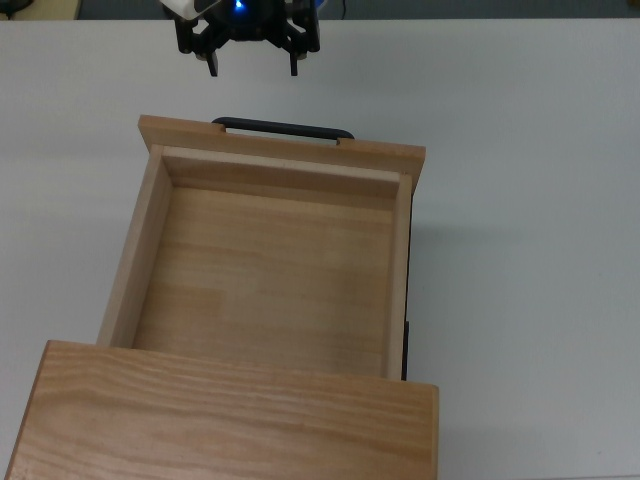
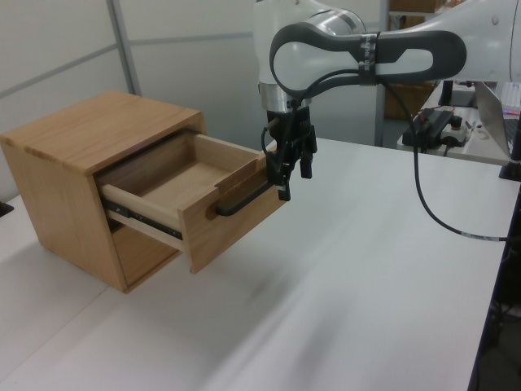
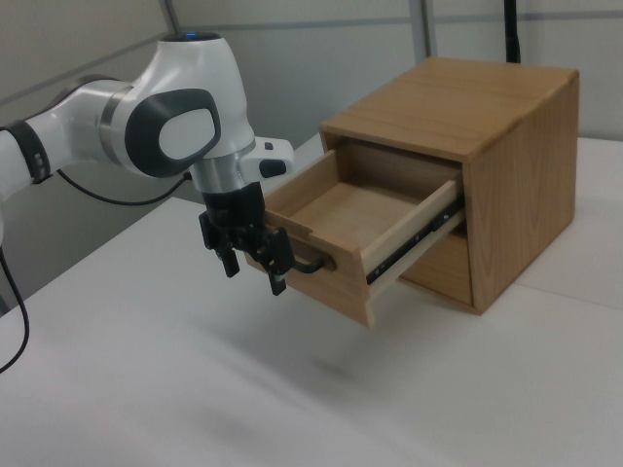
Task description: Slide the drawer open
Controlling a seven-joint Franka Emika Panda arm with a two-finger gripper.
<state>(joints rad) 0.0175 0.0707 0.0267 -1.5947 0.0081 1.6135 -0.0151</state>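
Observation:
The drawer [image 1: 270, 270] stands pulled far out of the wooden cabinet [image 1: 230, 420] and holds nothing. A thin black bar handle [image 1: 283, 129] runs along its front panel. In the top view my gripper [image 1: 253, 66] is open, beyond the handle with a gap of bare table between them. In the left view the gripper [image 2: 295, 181] hangs just off the drawer [image 2: 232, 216] front, by the handle's [image 2: 244, 199] far end. In the right view the gripper [image 3: 255, 275] sits to the right view's left of the drawer [image 3: 336, 292], fingers pointing down, holding nothing.
The cabinet [image 2: 89, 130] sits on a white table [image 2: 350, 293]. A black cable [image 2: 431, 204] trails from the arm, and a second desk with devices [image 2: 444, 122] stands at the left view's back right. Grey wall panels rise behind the cabinet [image 3: 516, 165].

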